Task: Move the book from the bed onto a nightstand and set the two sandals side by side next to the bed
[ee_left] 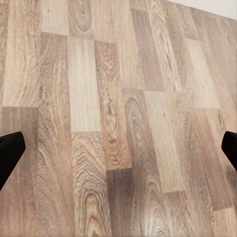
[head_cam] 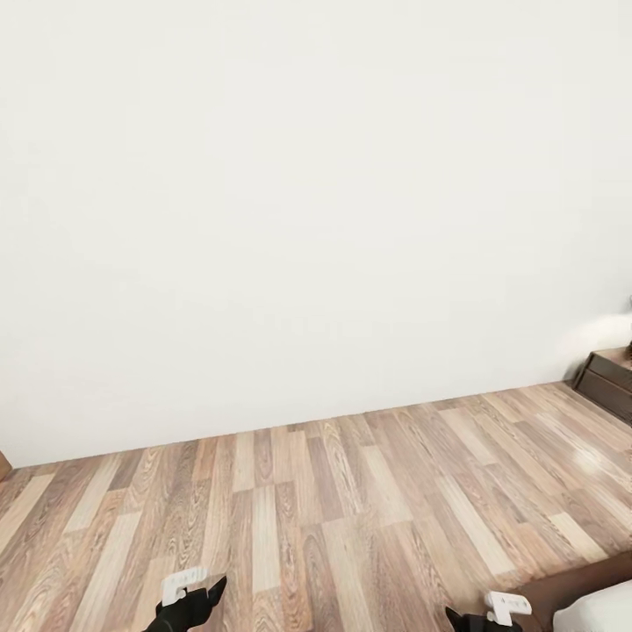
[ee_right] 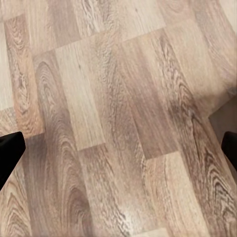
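Note:
My left gripper point(head_cam: 195, 599) and right gripper point(head_cam: 484, 617) poke in at the bottom edge of the head view, over bare wood-plank floor. In the left wrist view the left gripper point(ee_left: 118, 150) is open, its dark fingertips point(ee_left: 10, 150) far apart with only floor planks between them. The right gripper point(ee_right: 118, 148) is open in the same way above the floor. A corner of the bed point(head_cam: 601, 607), off-white mattress on a dark frame, shows at the bottom right. A low dark brown nightstand point(head_cam: 610, 379) with drawer fronts stands at the right edge against the wall. The book and the sandals are out of view.
A plain white wall point(head_cam: 298, 202) faces me across a wide strip of plank floor point(head_cam: 316, 509). A sliver of something brown point(head_cam: 3, 465) sits at the left edge where wall meets floor. A soft glow lights the wall above the nightstand.

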